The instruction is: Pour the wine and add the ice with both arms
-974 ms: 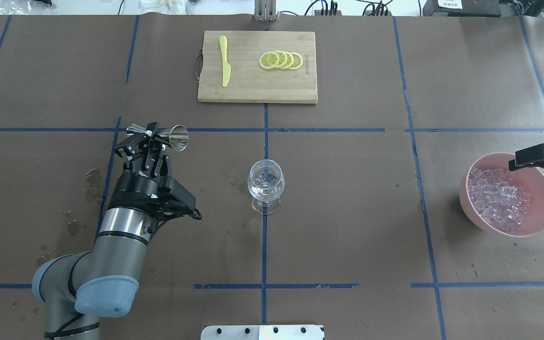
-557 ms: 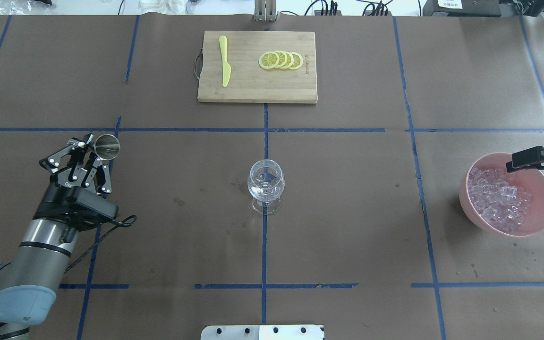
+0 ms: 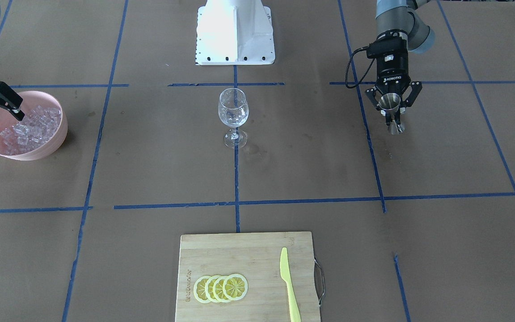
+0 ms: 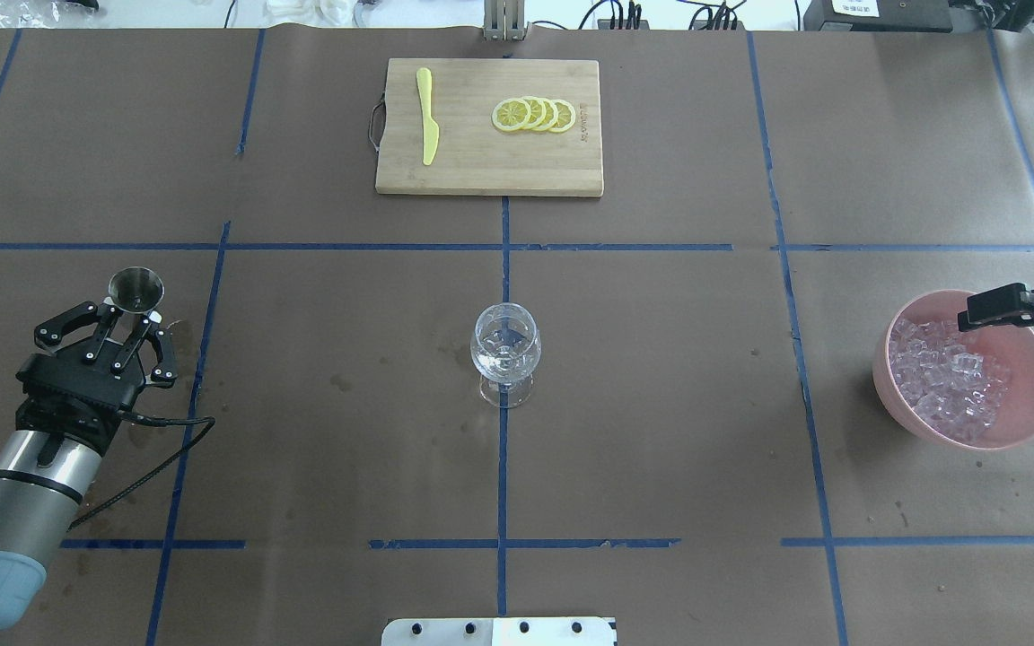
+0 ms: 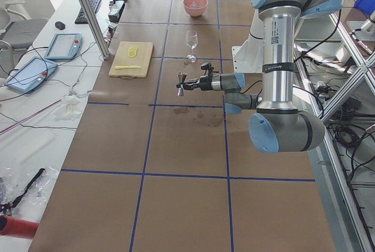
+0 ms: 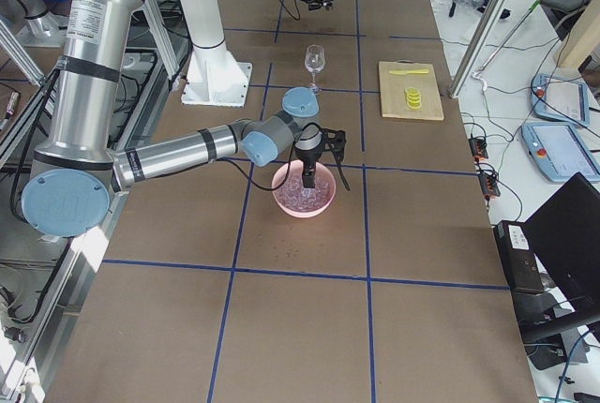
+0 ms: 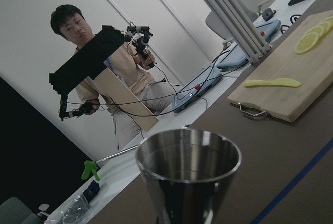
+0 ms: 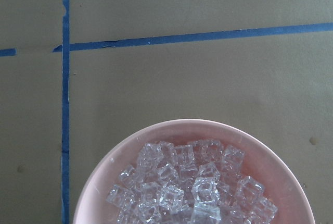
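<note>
A clear wine glass (image 4: 505, 345) stands upright at the table's centre, also in the front view (image 3: 233, 109). My left gripper (image 4: 131, 316) is shut on a steel jigger (image 4: 135, 287), upright, far left of the glass; the front view shows both (image 3: 391, 112), jigger (image 3: 390, 102). The jigger's cup is at the bottom of the left wrist view (image 7: 188, 174). A pink bowl (image 4: 880, 377) of ice (image 4: 948, 377) sits at the right. My right gripper (image 6: 325, 176) is open above the ice, one finger (image 4: 997, 305) over the bowl's rim. The right wrist view shows ice (image 8: 192, 182) below.
A wooden cutting board (image 4: 481, 175) at the far side holds lemon slices (image 4: 534, 114) and a yellow knife (image 4: 427, 117). The white robot base (image 3: 235, 31) is on the near side of the glass. Wet stains (image 4: 180, 336) mark the paper beside my left gripper.
My left arm has swung left, away from the glass, and the jigger has turned from lying sideways to upright. My right gripper has barely moved over the bowl.
</note>
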Controlling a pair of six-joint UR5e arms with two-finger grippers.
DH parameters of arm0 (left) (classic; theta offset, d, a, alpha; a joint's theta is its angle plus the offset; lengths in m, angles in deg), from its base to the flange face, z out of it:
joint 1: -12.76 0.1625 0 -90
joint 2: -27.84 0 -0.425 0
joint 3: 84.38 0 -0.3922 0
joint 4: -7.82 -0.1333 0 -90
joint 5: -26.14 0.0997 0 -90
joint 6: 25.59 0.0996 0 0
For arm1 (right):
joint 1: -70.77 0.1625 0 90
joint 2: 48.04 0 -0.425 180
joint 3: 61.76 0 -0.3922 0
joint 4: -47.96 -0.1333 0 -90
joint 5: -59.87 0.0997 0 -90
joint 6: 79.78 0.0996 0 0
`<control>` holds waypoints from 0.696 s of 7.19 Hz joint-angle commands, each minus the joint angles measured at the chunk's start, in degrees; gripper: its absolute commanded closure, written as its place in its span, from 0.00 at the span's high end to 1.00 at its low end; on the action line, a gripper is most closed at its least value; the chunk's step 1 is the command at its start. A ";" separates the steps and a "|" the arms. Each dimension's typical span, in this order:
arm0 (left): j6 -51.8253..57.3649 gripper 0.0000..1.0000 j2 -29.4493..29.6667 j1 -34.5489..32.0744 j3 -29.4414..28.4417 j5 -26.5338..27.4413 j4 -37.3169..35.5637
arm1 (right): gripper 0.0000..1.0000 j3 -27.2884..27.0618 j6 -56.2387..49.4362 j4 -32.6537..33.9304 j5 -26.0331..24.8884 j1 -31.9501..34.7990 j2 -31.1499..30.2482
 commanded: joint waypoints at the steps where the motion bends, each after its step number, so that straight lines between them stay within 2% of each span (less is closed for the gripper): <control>1: -7.84 0.00 -0.14 0.04 -1.67 -0.57 0.06 | 1.00 0.09 0.09 -0.07 -2.16 -1.96 -0.15; 3: -7.84 0.00 -0.23 -0.04 -1.67 -0.57 0.06 | 1.00 1.66 0.87 -0.24 -4.97 -4.86 -0.24; 5: -7.84 0.00 -0.23 -0.05 -1.67 -1.62 0.15 | 0.99 4.03 0.88 -0.24 -5.69 -7.15 -0.06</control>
